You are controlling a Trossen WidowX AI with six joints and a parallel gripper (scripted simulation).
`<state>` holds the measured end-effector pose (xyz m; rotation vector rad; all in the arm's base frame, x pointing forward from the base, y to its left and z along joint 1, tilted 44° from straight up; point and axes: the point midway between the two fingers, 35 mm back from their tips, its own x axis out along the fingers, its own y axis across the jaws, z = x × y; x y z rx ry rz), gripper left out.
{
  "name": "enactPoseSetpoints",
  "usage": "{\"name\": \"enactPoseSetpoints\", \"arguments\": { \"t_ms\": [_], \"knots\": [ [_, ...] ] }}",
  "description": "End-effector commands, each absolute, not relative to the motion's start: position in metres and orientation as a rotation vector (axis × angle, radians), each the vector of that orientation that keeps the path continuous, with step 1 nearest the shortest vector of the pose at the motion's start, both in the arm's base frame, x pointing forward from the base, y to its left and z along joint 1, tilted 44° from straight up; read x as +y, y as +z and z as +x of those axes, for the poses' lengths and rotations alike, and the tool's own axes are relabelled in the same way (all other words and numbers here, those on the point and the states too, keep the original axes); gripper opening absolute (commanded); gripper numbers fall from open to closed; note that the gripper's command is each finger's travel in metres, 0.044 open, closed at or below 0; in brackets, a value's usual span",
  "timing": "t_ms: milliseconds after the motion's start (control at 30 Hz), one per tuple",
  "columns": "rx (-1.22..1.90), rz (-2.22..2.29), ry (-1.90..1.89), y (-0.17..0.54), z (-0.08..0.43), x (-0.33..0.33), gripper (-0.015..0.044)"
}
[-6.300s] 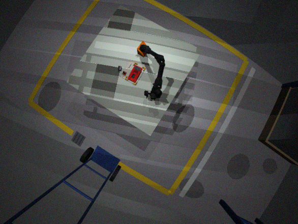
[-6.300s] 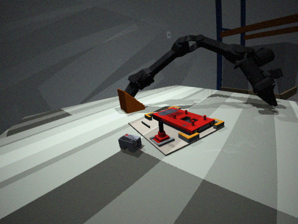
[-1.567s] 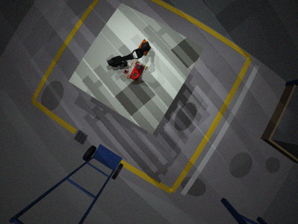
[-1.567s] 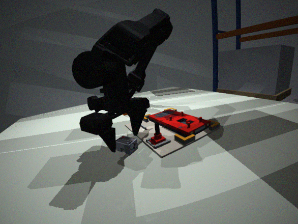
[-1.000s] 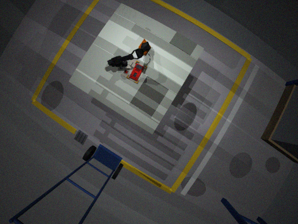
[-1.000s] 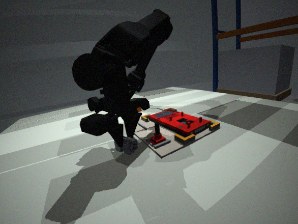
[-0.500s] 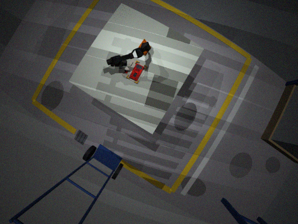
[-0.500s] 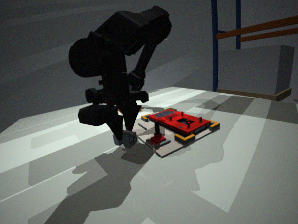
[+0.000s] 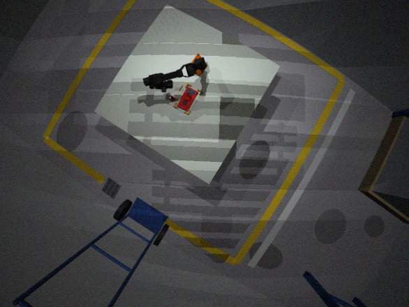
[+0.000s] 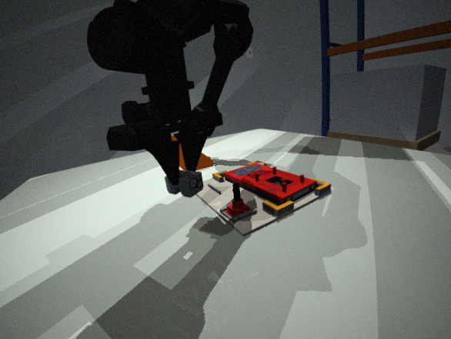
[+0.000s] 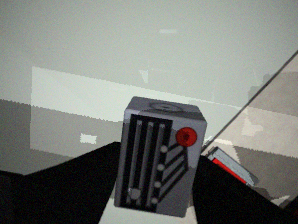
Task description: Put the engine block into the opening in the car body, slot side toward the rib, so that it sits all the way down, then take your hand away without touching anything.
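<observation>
Gripping the grey engine block, the black fingers hold it just beside the board under the red car body. In the wrist view the block's long side runs between the fingers, with a red round cap near one corner. The car body's dark opening has no block in it and lies beyond the red-footed post, so the carry should probably clear that post.
</observation>
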<state>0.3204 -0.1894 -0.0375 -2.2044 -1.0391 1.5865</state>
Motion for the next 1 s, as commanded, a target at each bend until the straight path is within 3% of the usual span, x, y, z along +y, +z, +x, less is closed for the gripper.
{"name": "enactPoseSetpoints", "arguments": {
  "t_ms": [0, 500, 967],
  "knots": [
    [-1.035, -2.206, 1.590, -0.027, 0.318, -0.199, 0.0000],
    [-1.024, -2.193, 1.587, 0.005, 0.309, -0.222, 0.0000],
    [-1.505, -2.473, 1.477, 0.020, 0.325, -0.191, 0.0000]
  ]
}}
